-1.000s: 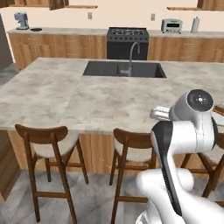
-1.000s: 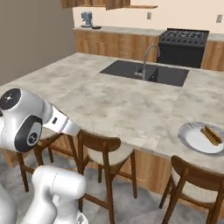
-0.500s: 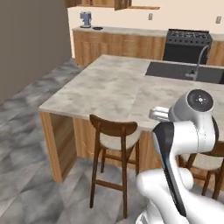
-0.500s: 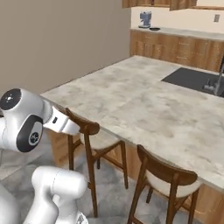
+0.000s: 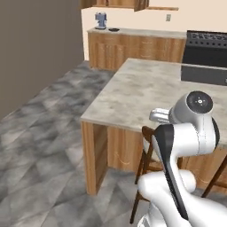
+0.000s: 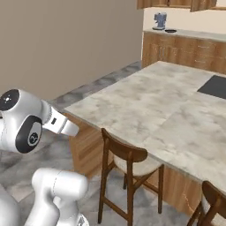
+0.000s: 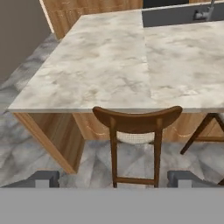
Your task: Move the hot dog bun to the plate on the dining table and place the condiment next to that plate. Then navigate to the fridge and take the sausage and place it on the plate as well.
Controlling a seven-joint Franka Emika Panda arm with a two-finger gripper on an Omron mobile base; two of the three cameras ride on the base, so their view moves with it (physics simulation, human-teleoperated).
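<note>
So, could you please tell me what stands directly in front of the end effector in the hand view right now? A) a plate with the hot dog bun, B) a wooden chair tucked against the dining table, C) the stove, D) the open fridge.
B: the hand view shows a wooden chair drawn up to the edge of the marbled dining table, with the open end effector empty.

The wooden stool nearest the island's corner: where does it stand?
The stool stands at the dining table's near edge, tucked partly under the overhang, just right of the wooden corner panel in the hand view.
</note>
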